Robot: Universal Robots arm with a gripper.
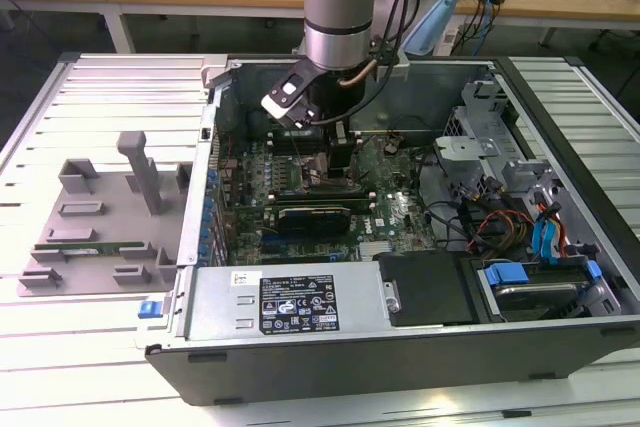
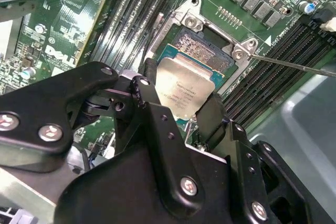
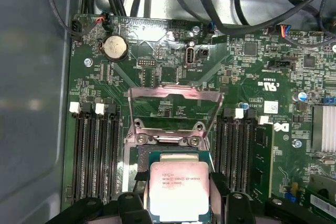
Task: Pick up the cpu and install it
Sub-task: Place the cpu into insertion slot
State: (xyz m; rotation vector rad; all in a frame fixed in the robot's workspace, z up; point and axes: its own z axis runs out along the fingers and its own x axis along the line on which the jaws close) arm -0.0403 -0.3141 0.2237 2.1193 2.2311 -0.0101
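Gripper (image 2: 181,98) clenched on the cpu (image 2: 185,88), fingers (image 2: 147,103) on two opposite edges, chip flat with its metal top up. Cpu hangs just over the near part of the socket (image 2: 206,43) mid-motherboard (image 3: 157,61), probably not seated. Uncovered pins lie straight ahead, toward the raised load plate (image 3: 173,100).

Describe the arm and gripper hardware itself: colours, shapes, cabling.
The arm is a thick silver-grey cylinder with a light blue band on top. A white-and-black block sits at the wrist; black cables and a copper-coloured loop run alongside. The gripper is matte black, with angular linkage fingers and silver screws.
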